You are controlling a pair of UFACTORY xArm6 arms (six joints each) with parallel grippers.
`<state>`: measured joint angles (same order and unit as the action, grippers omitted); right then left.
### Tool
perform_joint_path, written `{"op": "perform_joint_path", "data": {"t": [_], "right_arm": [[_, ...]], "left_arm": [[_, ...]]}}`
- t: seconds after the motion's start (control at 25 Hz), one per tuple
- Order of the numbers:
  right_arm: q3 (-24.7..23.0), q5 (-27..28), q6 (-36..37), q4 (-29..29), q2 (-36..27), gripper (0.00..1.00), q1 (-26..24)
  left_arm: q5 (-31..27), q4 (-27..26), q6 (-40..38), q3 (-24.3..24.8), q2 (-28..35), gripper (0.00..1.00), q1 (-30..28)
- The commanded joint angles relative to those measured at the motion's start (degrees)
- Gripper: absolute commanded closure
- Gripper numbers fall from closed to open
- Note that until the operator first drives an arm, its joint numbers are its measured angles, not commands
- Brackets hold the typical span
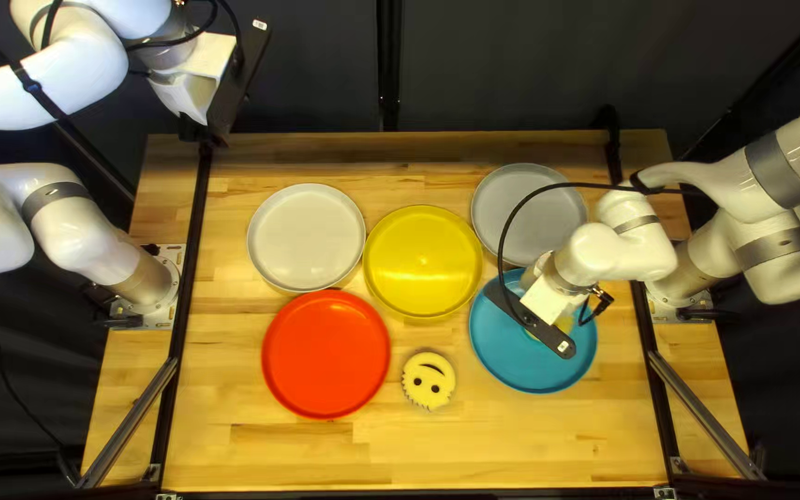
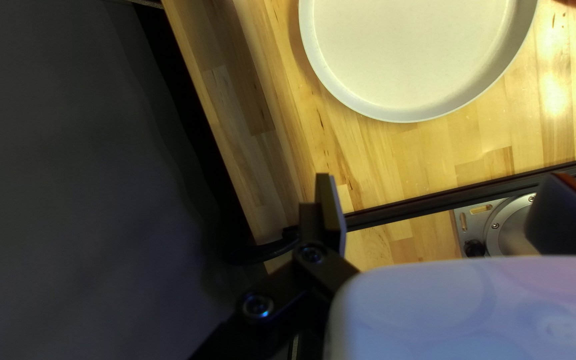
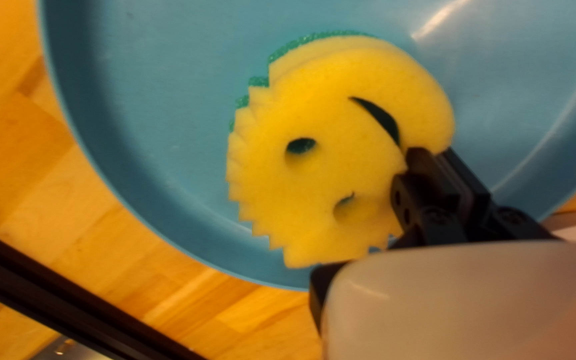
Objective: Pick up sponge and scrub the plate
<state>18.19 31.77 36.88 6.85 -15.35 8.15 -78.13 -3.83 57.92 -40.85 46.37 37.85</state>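
Sponge [image 3: 335,160], yellow, jagged-edged, green-backed, smile-cut, is clamped in the right gripper [image 1: 548,304], at four o'clock from the yellow plate [image 1: 423,262]; the left gripper's [image 1: 192,128] jaws stand apart.

You've got a pale wooden table [image 1: 511,449], planked butcher-block style, grain and knots visible; dark curtain [image 1: 298,74] behind its far edge, with a black upright [image 1: 388,56] in front; black left rail [image 1: 182,306] and black right rail [image 1: 656,370] along the sides; grey metal bars [image 1: 131,421] slanting outside them; your left wrist view catches bright glare [image 2: 555,93] on the wood.
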Motion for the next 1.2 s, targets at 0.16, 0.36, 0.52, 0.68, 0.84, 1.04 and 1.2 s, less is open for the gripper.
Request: {"op": "perform_joint_path", "data": {"t": [0.16,0.36,0.52,0.68,0.84,1.04,1.2], "right_arm": [[-4.5,0.8,-0.5,-1.3,-5.5,1.0,1.2],[-5.8,3.4,-5.3,-2.5,-8.6,1.0,6.3],[-6.0,3.7,-9.7,-2.9,-8.3,1.0,11.8],[-5.0,3.2,-11.6,-2.9,-6.8,1.0,14.7],[-3.7,2.2,-10.9,-2.1,-4.8,1.0,14.0],[-2.7,1.0,-5.2,-1.8,-4.2,1.0,7.5],[-0.2,-1.6,2.2,-3.1,0.1,1.0,0.8]], "left_arm": [[0.0,0.0,0.0,0.0,0.0,0.0,0.0],[0.0,0.0,0.0,0.0,0.0,0.0,0.0],[0.0,0.0,0.0,0.0,0.0,0.0,0.0],[0.0,0.0,0.0,0.0,0.0,0.0,0.0],[0.0,0.0,0.0,0.0,0.0,0.0,0.0],[0.0,0.0,0.0,0.0,0.0,0.0,0.0],[0.0,0.0,0.0,0.0,0.0,0.0,0.0]]}}
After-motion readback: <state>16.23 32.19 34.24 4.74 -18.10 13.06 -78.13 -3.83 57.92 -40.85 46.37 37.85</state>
